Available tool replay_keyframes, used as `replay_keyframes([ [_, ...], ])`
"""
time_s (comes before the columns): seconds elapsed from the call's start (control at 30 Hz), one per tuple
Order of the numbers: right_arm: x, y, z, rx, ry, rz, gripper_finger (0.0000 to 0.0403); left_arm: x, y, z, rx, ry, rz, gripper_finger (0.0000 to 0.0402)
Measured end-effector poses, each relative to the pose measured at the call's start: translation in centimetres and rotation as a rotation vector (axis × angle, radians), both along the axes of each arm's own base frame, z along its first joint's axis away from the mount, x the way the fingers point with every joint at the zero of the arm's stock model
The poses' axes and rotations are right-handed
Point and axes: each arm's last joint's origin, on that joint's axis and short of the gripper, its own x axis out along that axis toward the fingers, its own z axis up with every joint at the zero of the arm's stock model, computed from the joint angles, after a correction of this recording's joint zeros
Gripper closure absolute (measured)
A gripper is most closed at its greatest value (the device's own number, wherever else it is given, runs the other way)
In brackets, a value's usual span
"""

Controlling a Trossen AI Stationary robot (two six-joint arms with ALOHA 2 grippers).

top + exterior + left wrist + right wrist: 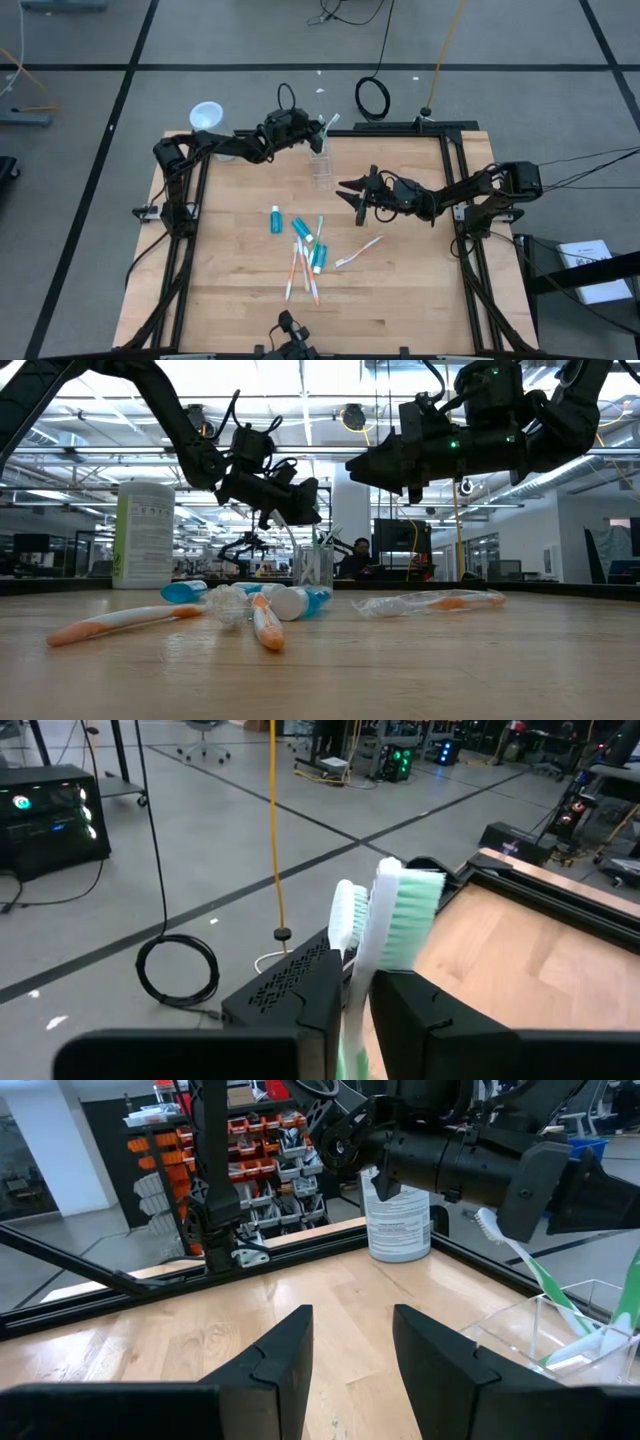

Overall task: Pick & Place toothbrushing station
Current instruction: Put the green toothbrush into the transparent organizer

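**Kid:** What is the biggest thing here?

**Friend:** The wooden table (400,290). Seen from above, a white can (206,116) with green print stands at about 10 o'clock, by the table's edge.

**Kid:** Where are the arms?

**Friend:** The left gripper (312,129) is up near 12 o'clock, right over the clear cup (320,166). The right gripper (356,196) hangs above the table toward 2 o'clock, beside the cup.

**Kid:** Is the left one holding something?

**Friend:** Yes. Its fingers are close together on a green toothbrush (405,915), with the bristle end sticking up past them. A second brush head (347,915) shows just beside it.

**Kid:** And the right one?

**Friend:** Its fingers (285,1350) stand partly apart with nothing between them.

**Kid:** What is in the cup?

**Friend:** Green brushes lean inside it.

**Kid:** What lies on the table?

**Friend:** In the middle, toward 6 o'clock, are blue bottles and orange toothbrushes (293,272) in a loose pile. One orange brush in a clear wrapper (358,251) lies a little apart, toward 4 o'clock.
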Motion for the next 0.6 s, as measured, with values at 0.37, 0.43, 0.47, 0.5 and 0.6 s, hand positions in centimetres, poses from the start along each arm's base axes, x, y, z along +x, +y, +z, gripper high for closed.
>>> replay_keyframes([
  [0.37, 0.00, 0.00, 0.00, 0.000, 0.000, 0.000, 0.0271, -0.03, 0.02, -0.02, -0.001, 0.001, 0.002, 0.0372],
  [0.43, 0.00, 0.00, 0.00, 0.000, 0.000, 0.000, 0.0271, -0.04, 0.03, -0.02, -0.001, 0.000, 0.002, 0.0374],
  [0.47, 0.00, 0.00, 0.00, 0.000, 0.000, 0.000, 0.0271, -0.04, 0.03, -0.01, 0.000, -0.001, 0.002, 0.0373],
  [0.5, 0.00, 0.00, 0.00, 0.000, 0.000, 0.000, 0.0271, -0.04, 0.04, 0.01, 0.001, -0.002, 0.002, 0.0370],
  [0.6, 0.00, 0.00, 0.00, 0.000, 0.000, 0.000, 0.0271, -0.03, 0.04, 0.06, 0.004, -0.007, 0.002, 0.0358],
])
